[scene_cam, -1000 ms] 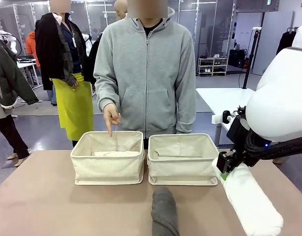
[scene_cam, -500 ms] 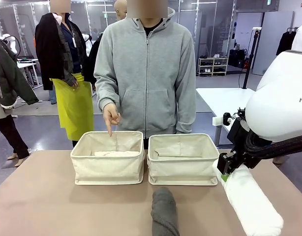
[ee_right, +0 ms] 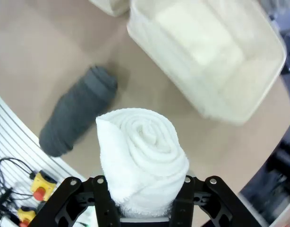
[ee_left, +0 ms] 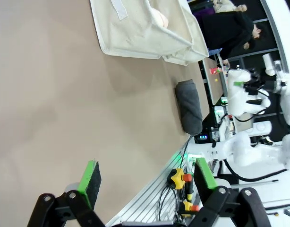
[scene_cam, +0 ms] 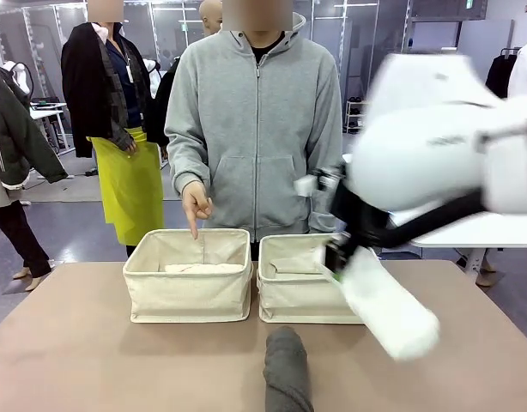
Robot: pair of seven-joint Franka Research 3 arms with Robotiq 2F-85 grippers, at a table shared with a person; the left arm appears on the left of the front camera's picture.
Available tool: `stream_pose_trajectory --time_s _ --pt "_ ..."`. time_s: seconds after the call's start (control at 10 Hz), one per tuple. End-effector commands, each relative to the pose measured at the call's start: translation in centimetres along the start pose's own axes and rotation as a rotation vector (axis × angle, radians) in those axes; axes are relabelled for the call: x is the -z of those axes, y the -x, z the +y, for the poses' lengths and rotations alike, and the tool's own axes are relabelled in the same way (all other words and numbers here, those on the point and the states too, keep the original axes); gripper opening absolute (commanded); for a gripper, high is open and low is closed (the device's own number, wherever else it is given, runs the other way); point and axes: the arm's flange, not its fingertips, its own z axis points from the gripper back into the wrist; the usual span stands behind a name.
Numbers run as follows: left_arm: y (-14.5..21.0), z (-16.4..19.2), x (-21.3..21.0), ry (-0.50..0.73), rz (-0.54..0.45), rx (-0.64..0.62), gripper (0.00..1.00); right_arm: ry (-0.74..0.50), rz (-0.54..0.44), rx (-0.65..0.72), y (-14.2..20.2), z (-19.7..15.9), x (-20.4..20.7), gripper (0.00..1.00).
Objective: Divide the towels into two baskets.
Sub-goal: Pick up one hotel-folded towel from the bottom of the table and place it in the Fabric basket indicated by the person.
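Note:
My right gripper (scene_cam: 336,257) is shut on the white towel (scene_cam: 388,311), which hangs tilted in the air just right of the right basket (scene_cam: 298,300). From the right wrist, the rolled white towel (ee_right: 142,153) sits end-on between the jaws of my right gripper (ee_right: 142,204), above the table near a basket (ee_right: 258,85) holding a pale yellow towel (ee_right: 201,38). The dark grey towel (scene_cam: 287,371) lies on the table in front of both baskets. The left basket (scene_cam: 188,296) holds a pale towel (scene_cam: 203,268). My left gripper (ee_left: 147,177) is open over bare table.
A person in a grey hoodie stands behind the baskets, one hand (scene_cam: 195,206) pointing down into the left basket. The left wrist view shows the grey towel (ee_left: 189,106), a basket (ee_left: 135,33) and emergency-stop buttons (ee_left: 180,178) past the table's edge.
My right arm has swung left and upward with the white towel, from the table's right side to beside the right basket. The person's hand and the grey towel have stayed put.

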Motion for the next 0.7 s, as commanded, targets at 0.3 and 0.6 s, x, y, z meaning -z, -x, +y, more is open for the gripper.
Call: stream_pose_trajectory --time_s 0.3,0.6 --pt "0.0 -0.3 -0.3 0.009 -0.013 0.012 1.0 0.237 0.008 -0.547 -19.0 8.3 -2.9 0.41" --pt "0.0 -0.3 -0.3 0.009 -0.013 0.012 1.0 0.226 -0.042 -0.75 -24.6 13.5 -0.8 0.41"
